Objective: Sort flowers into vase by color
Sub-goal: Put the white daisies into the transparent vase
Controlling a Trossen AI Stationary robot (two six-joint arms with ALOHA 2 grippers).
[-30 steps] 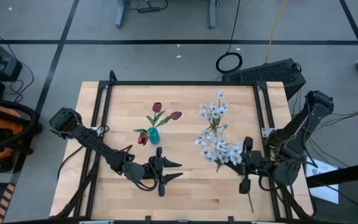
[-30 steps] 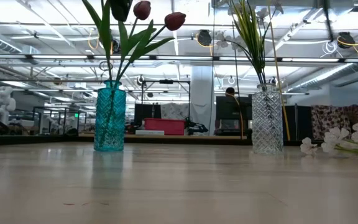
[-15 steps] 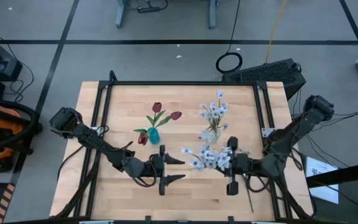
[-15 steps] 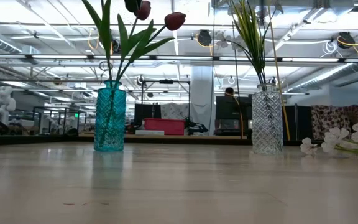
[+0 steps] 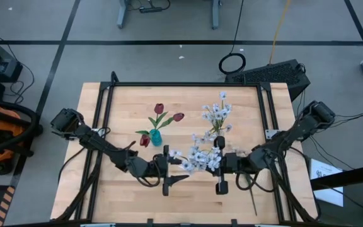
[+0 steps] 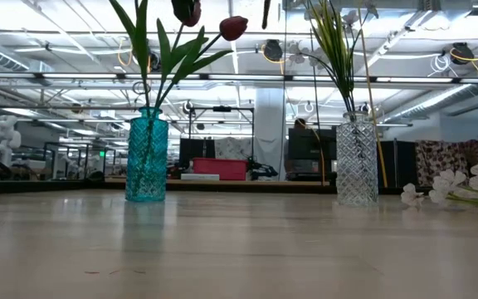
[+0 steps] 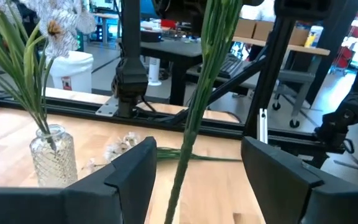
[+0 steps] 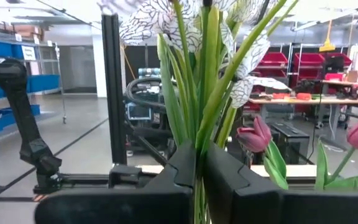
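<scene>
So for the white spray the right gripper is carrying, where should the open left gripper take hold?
On the bare green stem below the blossoms, closing in from both sides: the left gripper already straddles it. The white spray is bushy on top; the right gripper is shut on its stem.

A robotics lab or workshop in a large industrial hall. The wooden table (image 5: 181, 101) sits in a black metal frame (image 5: 184, 84) on a grey concrete floor (image 5: 169, 57) with trailing cables (image 5: 232, 63). Beyond it are workbenches (image 8: 303, 101), red storage bins (image 8: 319, 62) and overhead pipes (image 6: 239, 76).
</scene>
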